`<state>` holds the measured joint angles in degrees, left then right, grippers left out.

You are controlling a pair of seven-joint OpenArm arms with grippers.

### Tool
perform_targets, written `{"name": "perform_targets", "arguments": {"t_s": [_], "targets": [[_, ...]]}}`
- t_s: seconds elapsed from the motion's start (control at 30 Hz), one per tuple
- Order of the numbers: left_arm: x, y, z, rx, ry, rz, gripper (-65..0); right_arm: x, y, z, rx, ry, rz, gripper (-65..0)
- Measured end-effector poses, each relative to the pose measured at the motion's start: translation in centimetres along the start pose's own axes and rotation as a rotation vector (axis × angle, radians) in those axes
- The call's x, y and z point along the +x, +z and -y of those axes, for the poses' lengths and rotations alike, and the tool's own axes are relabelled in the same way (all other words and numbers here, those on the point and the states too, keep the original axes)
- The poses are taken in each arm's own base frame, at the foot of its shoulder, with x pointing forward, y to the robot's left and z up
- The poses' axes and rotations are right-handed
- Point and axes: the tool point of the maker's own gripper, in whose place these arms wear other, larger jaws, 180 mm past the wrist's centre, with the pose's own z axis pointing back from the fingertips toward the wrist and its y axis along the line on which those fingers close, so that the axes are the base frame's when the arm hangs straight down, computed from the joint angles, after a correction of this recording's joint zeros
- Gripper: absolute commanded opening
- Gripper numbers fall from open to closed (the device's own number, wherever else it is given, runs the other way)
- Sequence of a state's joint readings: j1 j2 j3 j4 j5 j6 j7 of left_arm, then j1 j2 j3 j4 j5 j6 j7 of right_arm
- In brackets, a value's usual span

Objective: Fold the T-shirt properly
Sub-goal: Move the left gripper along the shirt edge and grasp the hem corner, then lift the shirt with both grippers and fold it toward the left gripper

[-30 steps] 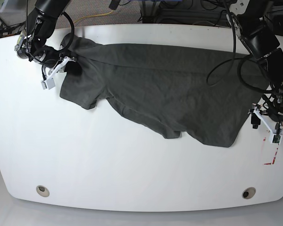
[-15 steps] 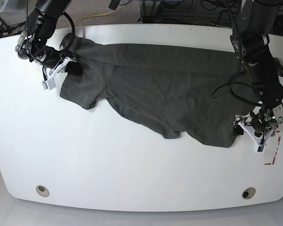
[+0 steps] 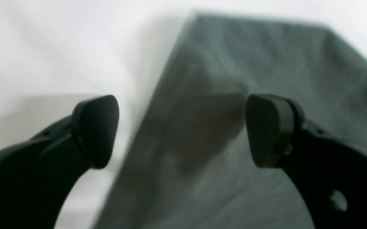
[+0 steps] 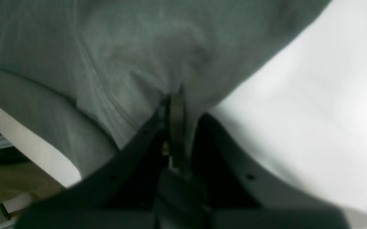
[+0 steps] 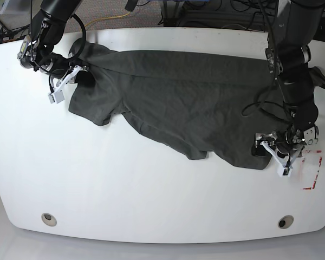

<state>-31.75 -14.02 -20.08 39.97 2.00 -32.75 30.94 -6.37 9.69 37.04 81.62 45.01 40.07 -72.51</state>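
Two small round grommet holes [image 5: 49,219] are seen at the near edge of one white, rounded tabletop [image 5: 151,195], one toward each near corner, with a strip of red tape [image 5: 313,181] lying on the surface by the left arm. One large, plain dark charcoal grey-green T-shirt of soft matte fabric [image 5: 189,103] is spread, rumpled and unfolded, across the far half of the tabletop, its lowest corner reaching toward the middle. Two black robot arms are counted, one at each end of the garment. The left hand [image 5: 272,151] is held low at the shirt's near corner, its two dark pads spread wide apart; in the left wrist view one pad [image 3: 96,130] is seen over bare tabletop and the other over the cloth, with the shirt's edge running between them, and nothing is gripped. Farther back, at the opposite end, the right hand [image 5: 70,76] is pressed together and is pinching a fold of the T-shirt beside a short sleeve; in the right wrist view the cloth is seen gathered into the closed jaws. Beyond the tabletop's far edge, cables [image 5: 216,8] and a yellow cord [image 5: 111,19] are visible on the floor.
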Motion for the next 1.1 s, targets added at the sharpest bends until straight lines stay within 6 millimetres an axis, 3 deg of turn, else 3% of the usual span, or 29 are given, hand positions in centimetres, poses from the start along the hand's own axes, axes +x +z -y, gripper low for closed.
{"name": "perform_targets", "arguments": {"t_s": [0.07, 0.13, 0.23, 0.3, 0.37, 0.63, 0.9, 1.1], "targets": [[0.0, -0.2, 0.6, -0.02, 0.004, 0.003, -8.6, 0.2, 0.0, 0.0, 0.001, 0.002, 0.004, -65.0], [-0.2, -0.3, 1.1, -0.041, 0.021, 0.009, -17.4, 0.4, 0.0, 0.0, -0.002, 0.005, 0.004, -65.0], [-0.2, -0.3, 1.2, -0.049, 0.038, 0.033, -36.0, 0.6, 0.0, 0.2, -0.013, 0.013, -0.002, -65.0], [-0.4, -0.2, 1.0, -0.042, 0.032, 0.022, -53.5, 0.6, 0.0, 0.2, -0.013, 0.013, -0.002, -65.0], [-0.5, -0.3, 0.9, -0.038, 0.032, 0.026, -64.6, 0.8, 0.0, 0.2, -0.015, 0.015, -0.001, -65.0], [-1.2, 0.4, 0.8, -0.018, -0.015, 0.027, -65.0, 2.0, 0.4, 0.9, -0.042, 0.046, 0.003, -65.0], [0.9, 7.0, -0.4, 0.126, -0.244, 0.074, -65.0, 6.0, 2.1, 1.7, -0.167, 0.171, 0.028, -65.0], [3.0, 11.0, -0.7, 0.193, -0.278, 0.158, -65.0, 9.7, 2.6, 1.9, -0.226, 0.224, 0.063, -65.0]]}}
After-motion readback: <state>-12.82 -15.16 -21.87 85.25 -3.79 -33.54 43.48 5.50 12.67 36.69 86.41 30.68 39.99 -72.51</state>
